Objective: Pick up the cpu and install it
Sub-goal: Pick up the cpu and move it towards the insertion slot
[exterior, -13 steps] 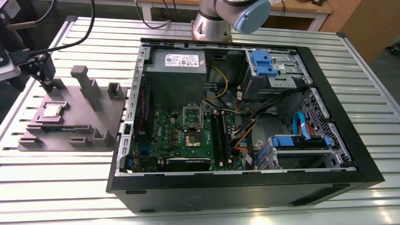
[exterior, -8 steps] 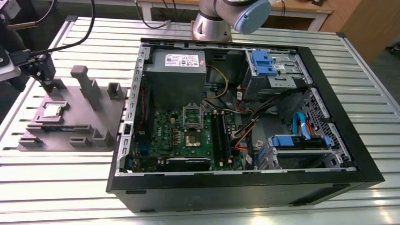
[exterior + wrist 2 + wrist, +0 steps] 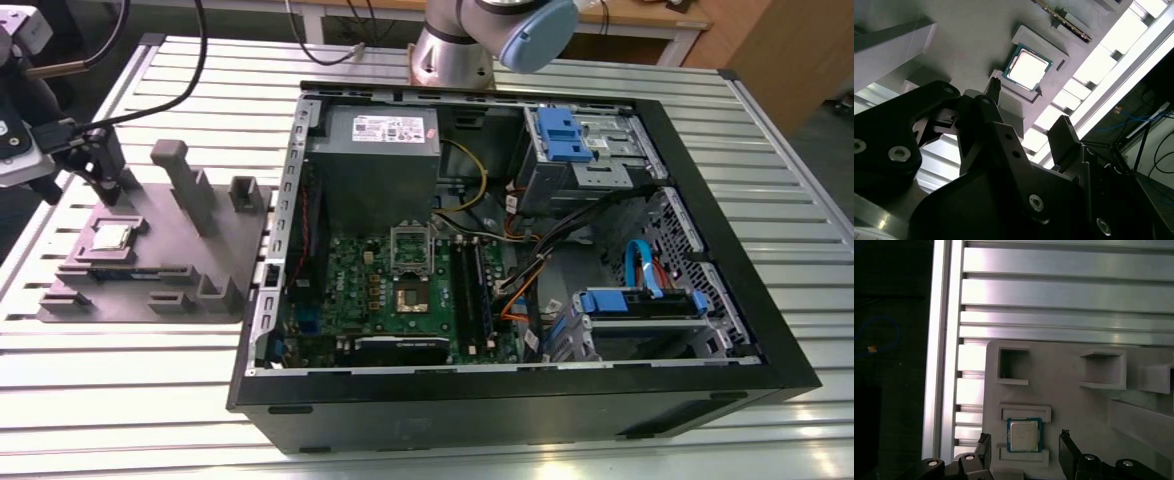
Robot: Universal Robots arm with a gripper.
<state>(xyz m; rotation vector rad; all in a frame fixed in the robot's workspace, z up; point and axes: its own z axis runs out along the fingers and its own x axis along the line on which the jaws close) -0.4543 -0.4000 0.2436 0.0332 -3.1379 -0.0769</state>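
On the grey fixture block [image 3: 1079,410], the cpu [image 3: 1024,435] below the spread tool [image 3: 1029,100], apart.

The cpu [image 3: 1024,434] is showing a smooth silver-grey metal top, glaring almost white in the second wrist view. The fixture block [image 3: 174,250] is reading as matt grey plastic, faintly grainy. The table [image 3: 134,400] is showing ribbed bare-metal slats, satin, catching glare. The gripper [image 3: 1029,105] is looking matt black, screw heads shining. The computer case [image 3: 534,410] is showing dull black walls; its drive clips [image 3: 561,135] are looking like glossy blue plastic.
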